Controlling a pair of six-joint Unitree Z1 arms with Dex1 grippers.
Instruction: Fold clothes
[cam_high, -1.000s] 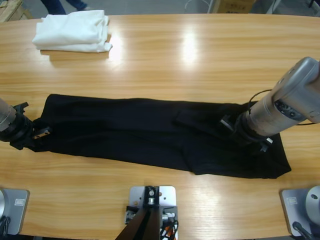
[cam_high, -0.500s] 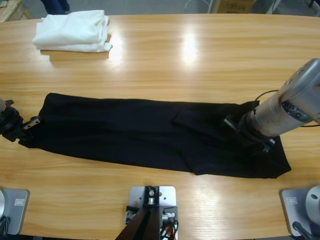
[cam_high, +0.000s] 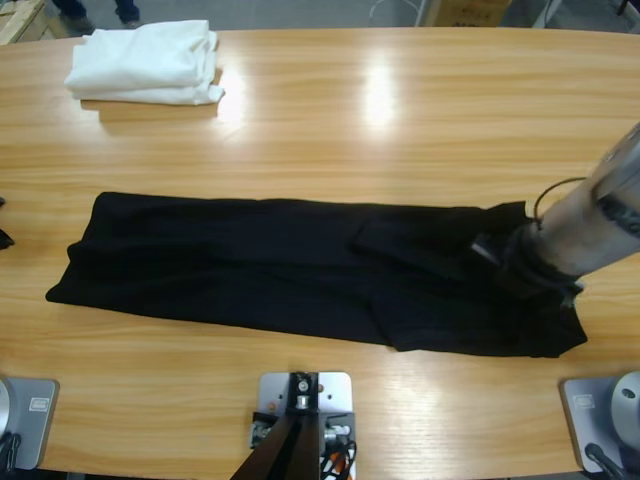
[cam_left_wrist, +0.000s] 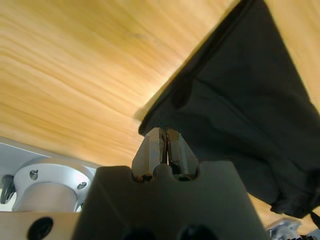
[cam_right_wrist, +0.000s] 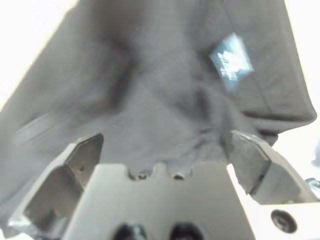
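1. Trousers first: the black trousers lie across the middle of the wooden table, already folded into a long narrow band running left to right.
2. Right gripper sits over the band's right end with its jaws spread wide, fabric bunched between them but nothing pinched yet. The small blue waist tag shows just ahead, so this looks like the waist end.
3. Left gripper has its jaws pressed together on nothing, tips raised above the table, out past the trousers' corner.
4. Handling guess: light, floppy knit, zero stiffness. It'll sag and drag wherever it isn't held, and the layers can slide apart.
5. I'd pinch through all layers at the end corners, not mid-panel, so the fold carries over evenly.
6. The white folded garment pile sits at the far left corner, well apart.
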